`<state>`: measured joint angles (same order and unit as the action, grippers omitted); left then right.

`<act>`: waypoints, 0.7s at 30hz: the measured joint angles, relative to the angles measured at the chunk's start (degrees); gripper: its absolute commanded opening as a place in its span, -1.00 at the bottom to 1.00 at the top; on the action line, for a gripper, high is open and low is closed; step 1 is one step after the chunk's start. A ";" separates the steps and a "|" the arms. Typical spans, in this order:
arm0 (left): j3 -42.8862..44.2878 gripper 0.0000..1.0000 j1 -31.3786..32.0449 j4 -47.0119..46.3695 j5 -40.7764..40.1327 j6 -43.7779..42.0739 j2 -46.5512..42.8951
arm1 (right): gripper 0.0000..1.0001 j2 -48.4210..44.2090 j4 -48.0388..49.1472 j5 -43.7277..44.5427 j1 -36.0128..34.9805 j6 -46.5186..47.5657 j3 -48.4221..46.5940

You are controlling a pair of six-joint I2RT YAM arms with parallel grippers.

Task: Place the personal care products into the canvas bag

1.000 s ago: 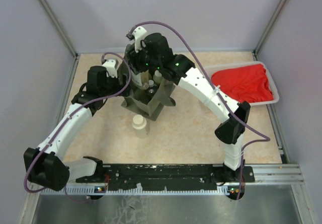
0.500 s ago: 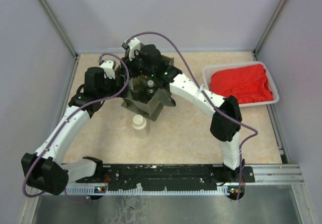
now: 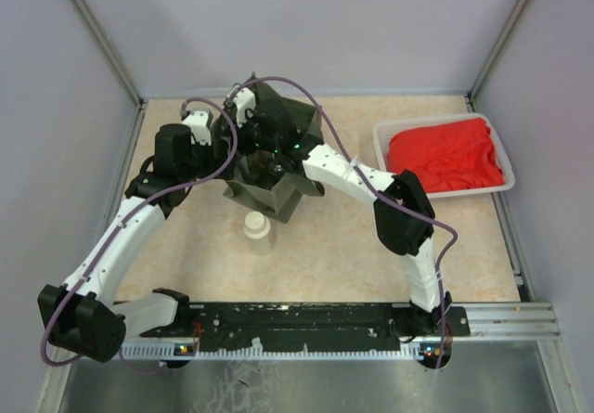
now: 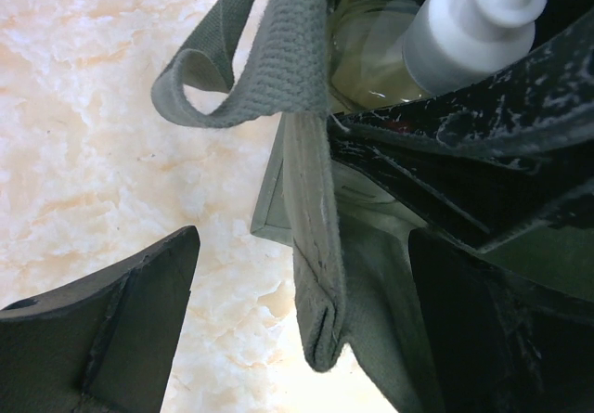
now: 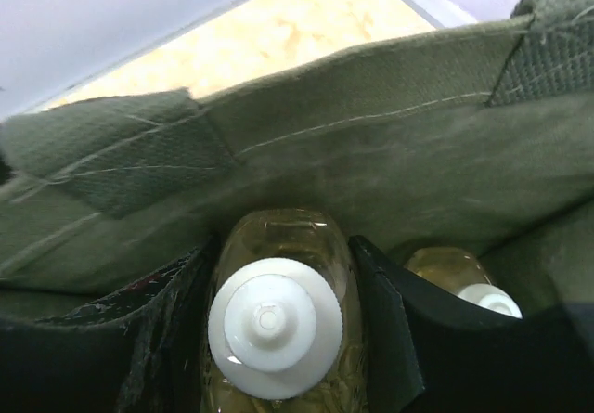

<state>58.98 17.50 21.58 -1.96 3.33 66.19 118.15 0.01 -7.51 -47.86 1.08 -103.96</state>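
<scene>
Down inside the canvas bag (image 5: 371, 162), right gripper (image 5: 283, 339) clasps an amber bottle (image 5: 278, 232); left gripper (image 4: 306, 329) gapes open alongside.

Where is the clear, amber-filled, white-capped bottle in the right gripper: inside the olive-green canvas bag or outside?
Inside: the right gripper clamps the bottle below the bag rim, fabric wall behind.

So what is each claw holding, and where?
Right claw: amber-liquid bottle, by its shoulders under the white cap, inside the canvas bag. Left claw: open, nothing held.
</scene>
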 measured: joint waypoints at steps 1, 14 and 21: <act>0.00 1.00 -0.02 0.00 -0.04 0.00 -0.02 | -1.00 0.11 0.61 -0.02 0.20 0.00 0.48; 0.00 1.00 0.00 0.31 -0.44 -0.20 0.00 | -0.75 3.41 -0.68 -0.28 5.09 1.86 0.59; 0.00 1.00 0.00 0.31 -0.42 -0.17 0.15 | -0.17 3.41 -0.87 -0.50 5.35 2.49 1.29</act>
<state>58.98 17.50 21.89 -2.37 3.16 66.35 121.56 -0.86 -8.01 -42.50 3.57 -102.67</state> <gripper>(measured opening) 0.998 0.537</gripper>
